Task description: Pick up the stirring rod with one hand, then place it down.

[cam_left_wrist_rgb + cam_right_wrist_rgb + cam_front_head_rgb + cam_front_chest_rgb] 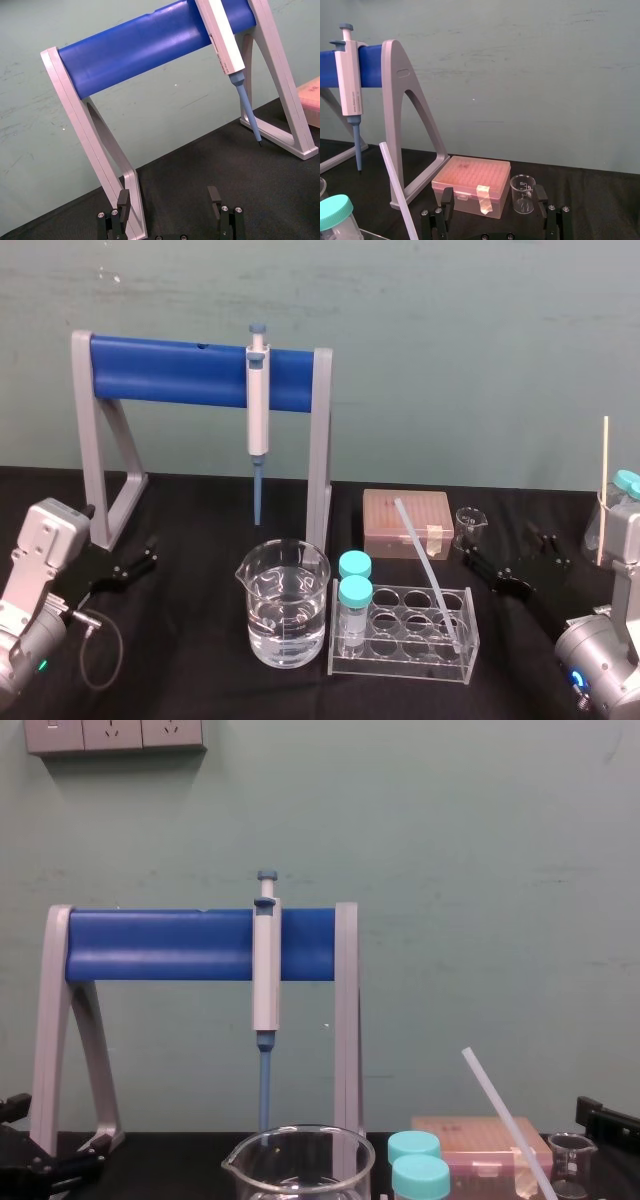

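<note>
Nothing of this job is done yet, as far as I can judge. The stirring rod [420,550] stands untouched, its lower end down in a hole at the right end of the clear test-tube rack [395,660] and its length leaning up and back toward the pink tip box [385,525]. My right pincer [505,558] hangs low over the black worktop [200,540], just right of the rack and near the small glass beaker [468,525]. Its fingers are spread wide with nothing between them, and it is not touching the rod. My left pincer [150,552] sits parked far off on the other side, by the foot of the pipette stand [100,440]. It is also spread wide and holds nothing. The whole sequence remains: reach in, close on the rod, lift it clear of the rack, then set it down. The right pincer is the nearer one, so I would expect it to do the work.
</note>
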You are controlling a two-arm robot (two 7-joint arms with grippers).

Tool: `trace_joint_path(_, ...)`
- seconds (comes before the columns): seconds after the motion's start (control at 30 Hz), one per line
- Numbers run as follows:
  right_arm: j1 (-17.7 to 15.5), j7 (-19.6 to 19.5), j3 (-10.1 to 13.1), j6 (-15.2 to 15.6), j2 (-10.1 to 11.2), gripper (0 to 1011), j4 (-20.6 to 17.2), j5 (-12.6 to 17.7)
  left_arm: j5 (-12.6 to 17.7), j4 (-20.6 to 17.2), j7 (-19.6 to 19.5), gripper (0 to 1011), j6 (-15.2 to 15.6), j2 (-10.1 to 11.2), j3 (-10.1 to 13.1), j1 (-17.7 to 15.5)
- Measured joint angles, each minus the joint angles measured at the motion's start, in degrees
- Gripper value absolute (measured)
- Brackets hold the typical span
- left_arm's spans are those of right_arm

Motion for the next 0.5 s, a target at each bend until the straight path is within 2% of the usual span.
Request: trace_joint_path(0.5,0.0,0.0,0.0,0.0,0.0,1003,0.0,0.0,0.0,0.0,0.0,1000,0.0,0.0,0.0,0.0)
